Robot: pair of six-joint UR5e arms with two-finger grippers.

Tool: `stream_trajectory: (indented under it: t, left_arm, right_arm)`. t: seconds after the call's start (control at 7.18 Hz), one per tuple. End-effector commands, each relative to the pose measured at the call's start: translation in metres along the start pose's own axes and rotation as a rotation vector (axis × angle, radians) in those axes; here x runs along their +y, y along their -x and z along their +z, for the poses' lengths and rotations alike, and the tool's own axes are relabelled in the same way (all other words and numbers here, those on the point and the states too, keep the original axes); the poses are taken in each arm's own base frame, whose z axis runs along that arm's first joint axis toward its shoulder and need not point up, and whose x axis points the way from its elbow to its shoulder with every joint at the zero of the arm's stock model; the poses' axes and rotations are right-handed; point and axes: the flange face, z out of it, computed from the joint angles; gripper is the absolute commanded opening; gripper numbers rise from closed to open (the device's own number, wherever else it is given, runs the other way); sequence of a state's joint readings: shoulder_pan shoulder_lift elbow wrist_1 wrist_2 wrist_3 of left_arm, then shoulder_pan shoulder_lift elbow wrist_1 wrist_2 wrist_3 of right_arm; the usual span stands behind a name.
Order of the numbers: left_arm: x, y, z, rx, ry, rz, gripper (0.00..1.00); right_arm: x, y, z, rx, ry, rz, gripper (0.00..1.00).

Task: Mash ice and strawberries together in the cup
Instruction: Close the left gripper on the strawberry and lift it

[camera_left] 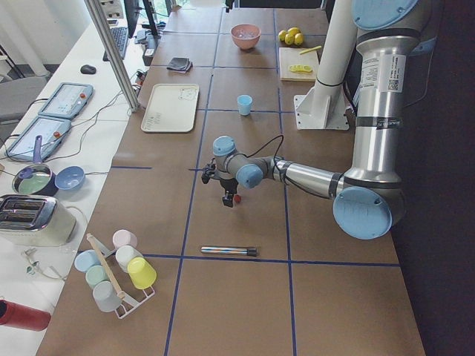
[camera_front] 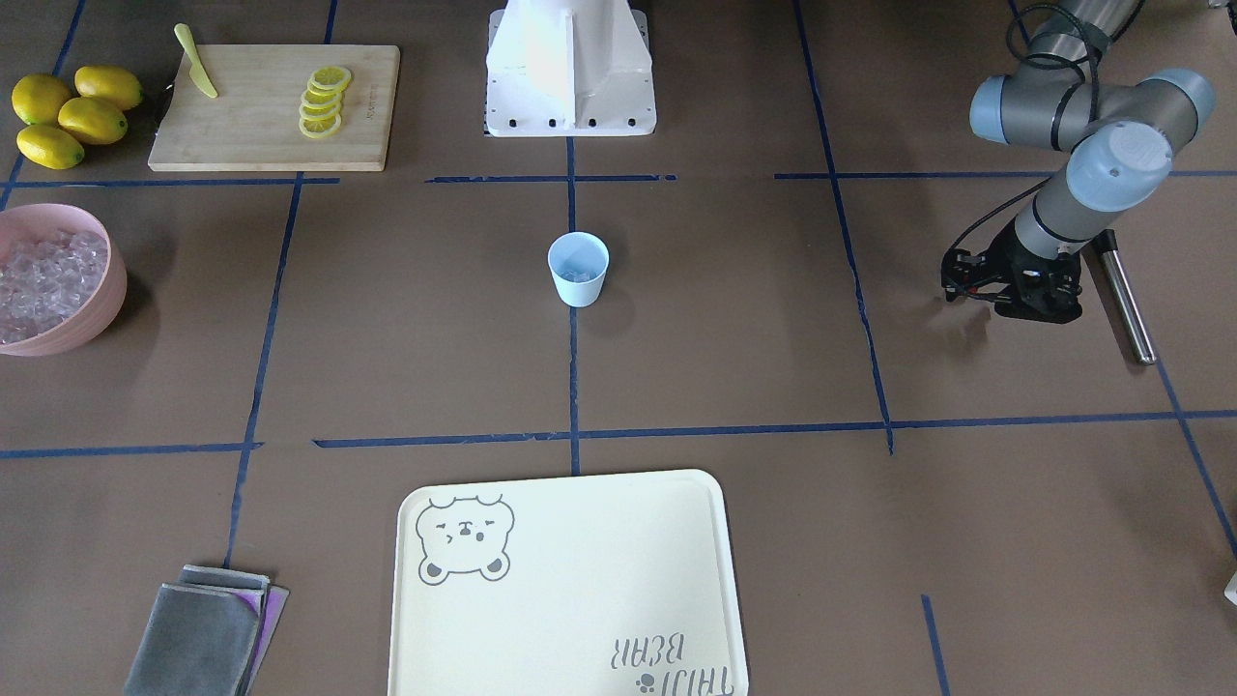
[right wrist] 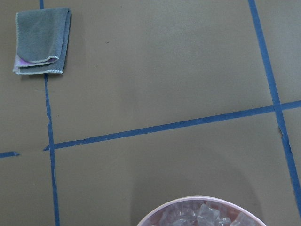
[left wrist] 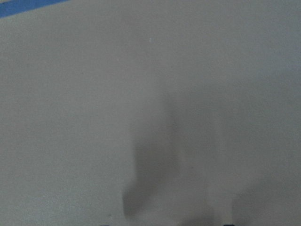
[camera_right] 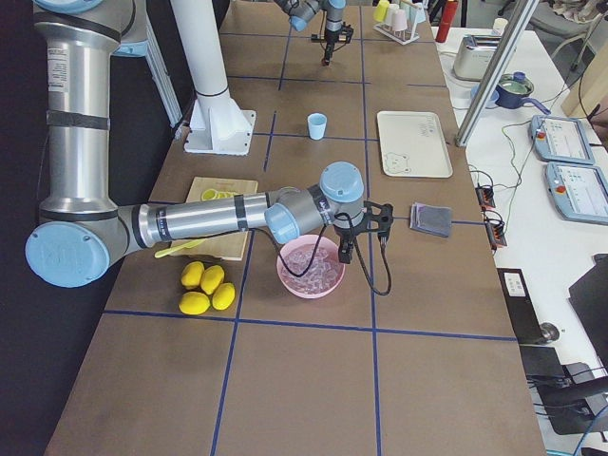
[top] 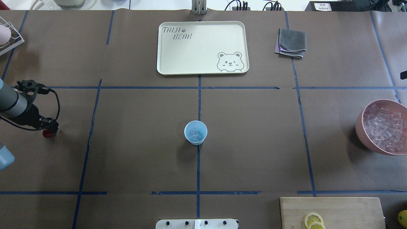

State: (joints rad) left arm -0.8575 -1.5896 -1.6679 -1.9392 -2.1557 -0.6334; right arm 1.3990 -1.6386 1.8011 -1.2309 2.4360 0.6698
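1. The left gripper [top: 50,128], at the table's left end, is still open at the strawberry [top: 47,133]. The cup [top: 195,133] stands well apart at table centre, and the small round piece could slip out on the long carry.
2. The light cup holds only some ice [top: 196,135]. A low approach could tip it.
3. The right gripper [camera_right: 344,249] hangs over the bowl [camera_right: 285,277]. It is wide open.
4. A rod [camera_front: 1126,300] lies near the left arm. A swing could knock it.
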Motion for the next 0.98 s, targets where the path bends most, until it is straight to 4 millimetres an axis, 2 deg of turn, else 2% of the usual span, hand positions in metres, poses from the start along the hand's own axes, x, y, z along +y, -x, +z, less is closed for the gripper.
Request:
stream_trajectory:
  t: [0.0, 0.14, 0.28, 0.42, 0.56, 0.7, 0.84]
  left_arm:
    - [0.004, -0.003, 0.001, 0.042, 0.038, -0.004, 0.38]
    - [0.004, -0.003, 0.001, 0.042, 0.040, -0.005, 0.13]
    - [0.004, -0.003, 0.001, 0.044, 0.035, 0.001, 0.01]
    - [0.003, -0.014, -0.012, 0.062, 0.015, 0.017, 0.00]
    - [-0.006, -0.046, -0.034, 0.100, -0.026, 0.041, 0.00]
    - [-0.043, -0.120, -0.076, 0.211, -0.063, -0.017, 0.00]
    - [-0.064, -0.200, -0.100, 0.307, -0.054, -0.088, 0.00]
  right_arm:
    - [0.000, 0.001, 0.000, -0.003, 0.001, 0.000, 1.00]
    - [0.000, 0.001, 0.000, -0.003, 0.001, 0.001, 1.00]
    - [0.000, 0.001, 0.000, -0.003, 0.001, 0.001, 1.00]
    - [0.000, 0.000, 0.000, -0.003, 0.003, 0.003, 1.00]
    - [-0.001, 0.001, 0.000, -0.003, 0.002, 0.001, 1.00]
    - [-0.001, 0.002, -0.001, -0.005, 0.001, -0.001, 1.00]
    - [-0.001, 0.001, -0.001, -0.003, -0.001, 0.001, 1.00]
